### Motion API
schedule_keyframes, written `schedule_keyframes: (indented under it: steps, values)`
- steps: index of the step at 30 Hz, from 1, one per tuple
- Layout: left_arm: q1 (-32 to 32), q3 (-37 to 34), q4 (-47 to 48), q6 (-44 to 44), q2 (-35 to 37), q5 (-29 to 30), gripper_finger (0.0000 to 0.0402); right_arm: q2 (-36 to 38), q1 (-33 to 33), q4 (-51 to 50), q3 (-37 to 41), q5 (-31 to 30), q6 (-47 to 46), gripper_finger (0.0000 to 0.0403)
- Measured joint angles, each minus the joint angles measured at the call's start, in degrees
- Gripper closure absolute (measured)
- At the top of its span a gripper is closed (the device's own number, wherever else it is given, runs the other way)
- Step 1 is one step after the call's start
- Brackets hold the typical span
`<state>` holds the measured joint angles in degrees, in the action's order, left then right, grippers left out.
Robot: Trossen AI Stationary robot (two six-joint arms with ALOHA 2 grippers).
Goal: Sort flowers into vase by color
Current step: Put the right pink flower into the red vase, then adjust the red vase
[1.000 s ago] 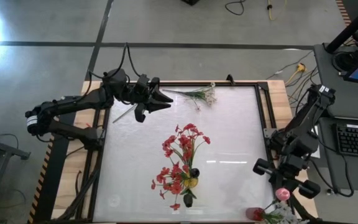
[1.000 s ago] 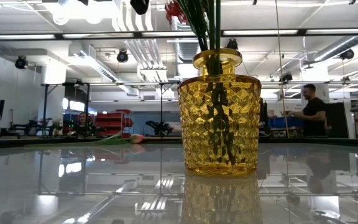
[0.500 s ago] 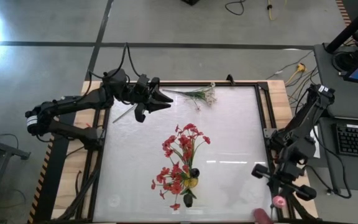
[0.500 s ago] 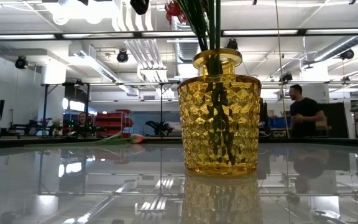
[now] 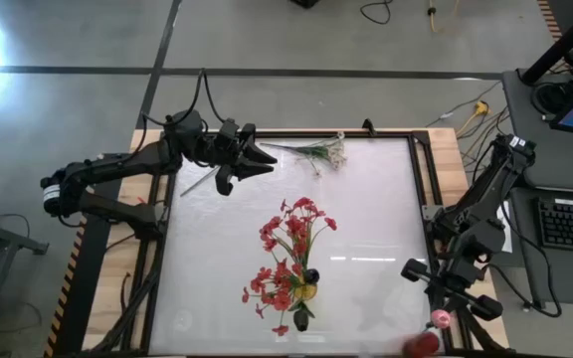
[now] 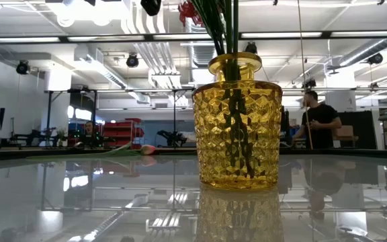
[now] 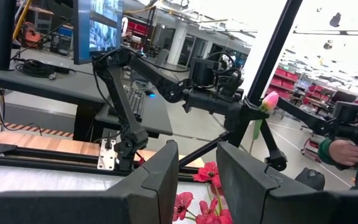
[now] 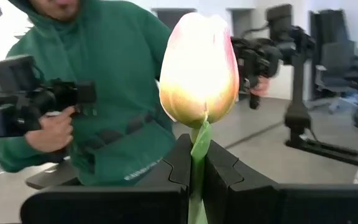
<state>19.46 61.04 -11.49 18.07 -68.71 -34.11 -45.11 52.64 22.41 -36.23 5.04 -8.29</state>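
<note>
A yellow glass vase [image 5: 307,291] [image 6: 237,124] stands on the table near its near edge, holding red flowers [image 5: 288,249]. A spray of white flowers [image 5: 318,151] lies at the far edge. A green-stemmed flower [image 5: 199,181] lies by the far left corner, and its pink bud [image 6: 143,149] shows in the low view. My right gripper [image 5: 438,313] [image 8: 197,146] hovers off the near right corner, shut on a pink tulip [image 8: 197,68]. My left gripper [image 5: 265,159] [image 7: 197,165] hangs open and empty above the far left of the table. My right gripper pinches the tulip's green stem [image 8: 197,158] between its two fingers, just under the bud. The fingers lie roughly level and across the stem. The tulip is lifted clear, with the bud [image 7: 269,99] above the fingers and the stem [image 7: 255,130] hanging below.
A black frame [image 5: 421,169] runs around the table. A person in a green hoodie [image 8: 104,93] stands beyond my right gripper with hand-held devices. A blurred red thing [image 5: 423,341] shows at the near right corner. A desk with a keyboard [image 5: 570,224] stands to the right.
My right gripper has tipped and sunk a little, and the pink tulip has shifted toward the table's near edge. The red thing and white flowers seen off the near right corner have moved; only a red blur shows there now.
</note>
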Motion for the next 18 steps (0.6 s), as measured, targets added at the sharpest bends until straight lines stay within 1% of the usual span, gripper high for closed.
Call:
schedule_keyframes:
  steps: [6,12,18]
  values:
    - [0.00,0.00,-0.02,0.03,0.00,0.00,0.0303,2.75,-0.02,-5.60,0.02,-4.80,-0.90,0.0390]
    - [0.00,0.00,-0.02,0.04,0.00,0.00,0.0303,4.47,-0.02,-5.71,0.02,-5.32,-0.63,0.0390]
    - [0.00,0.00,-0.04,1.17,0.00,0.00,0.0303,4.83,-0.02,-5.71,0.02,-10.80,-0.68,0.0390]
